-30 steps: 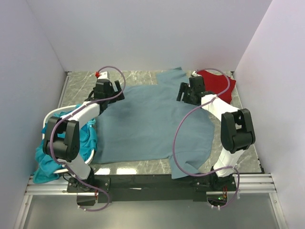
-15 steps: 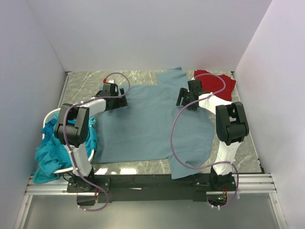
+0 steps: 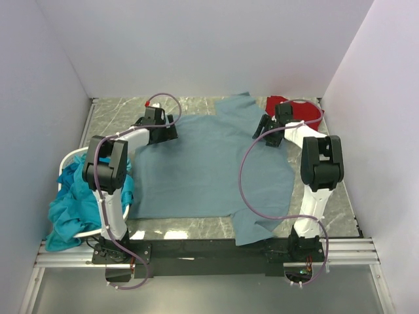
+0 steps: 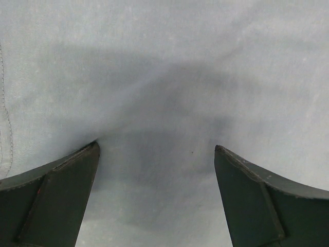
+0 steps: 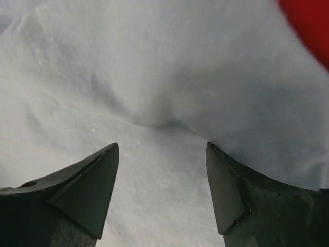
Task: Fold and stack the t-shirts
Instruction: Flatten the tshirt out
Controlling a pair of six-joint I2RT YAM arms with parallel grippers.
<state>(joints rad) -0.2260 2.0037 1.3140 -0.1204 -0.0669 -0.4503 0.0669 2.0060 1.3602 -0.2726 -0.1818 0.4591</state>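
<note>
A grey-blue t-shirt lies spread flat on the marble table. My left gripper is open, low over the shirt's back left hem corner; in the left wrist view only grey-blue cloth shows between the fingers. My right gripper is open over the shirt's back right shoulder; in the right wrist view it stands over a raised fold of the cloth. A red t-shirt lies folded flat at the back right and shows in the right wrist view.
A white basket at the left holds crumpled teal t-shirts, some spilling over its front. White walls close in the table on three sides. Bare marble shows at the back left.
My left gripper has moved slightly right and down over the shirt's back left hem corner. My right gripper has shifted slightly right, towards the red shirt. Both arms have stretched out lower over the table.
</note>
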